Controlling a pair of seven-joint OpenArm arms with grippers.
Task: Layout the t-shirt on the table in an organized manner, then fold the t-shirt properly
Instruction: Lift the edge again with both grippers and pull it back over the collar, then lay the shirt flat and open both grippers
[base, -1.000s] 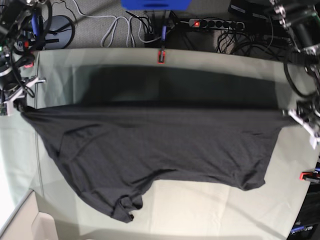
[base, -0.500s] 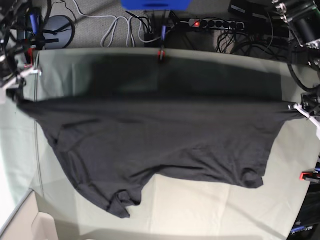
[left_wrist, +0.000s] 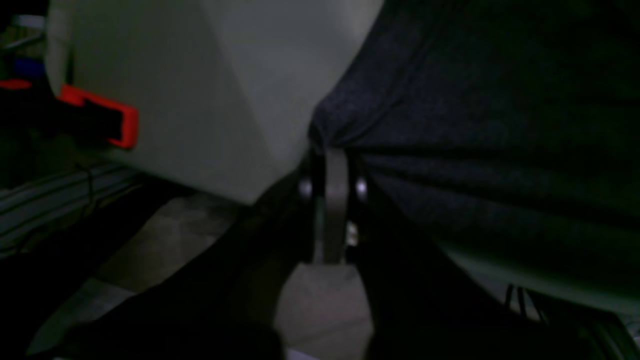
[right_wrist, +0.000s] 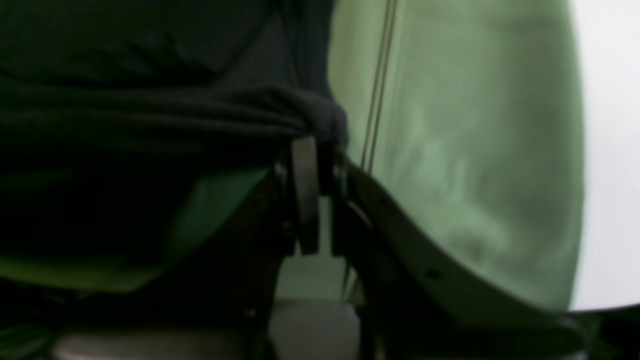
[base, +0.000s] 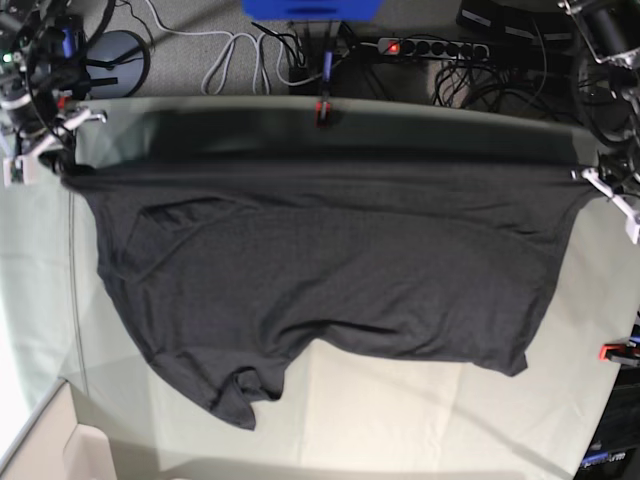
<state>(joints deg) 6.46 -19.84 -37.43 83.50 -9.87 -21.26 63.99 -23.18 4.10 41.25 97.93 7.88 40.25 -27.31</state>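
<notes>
The dark charcoal t-shirt (base: 320, 260) hangs stretched between both grippers over the pale grey-green table (base: 420, 420), its lower edge drooping toward the front. My left gripper (base: 592, 180) at the base view's right is shut on one corner; the left wrist view shows its closed jaws pinching bunched cloth (left_wrist: 330, 145). My right gripper (base: 62, 168) at the base view's left is shut on the other corner, also seen in the right wrist view (right_wrist: 312, 135). No logo shows.
Red-orange clamps sit at the table's far edge (base: 322, 112) and right edge (base: 612, 351); one shows in the left wrist view (left_wrist: 107, 117). A power strip (base: 430, 47) and cables lie behind the table. A pale box (base: 80, 450) stands at the front left.
Both grippers have carried the shirt's top edge toward the table's far side. The drooping lower edge followed and now lies a little farther back.
</notes>
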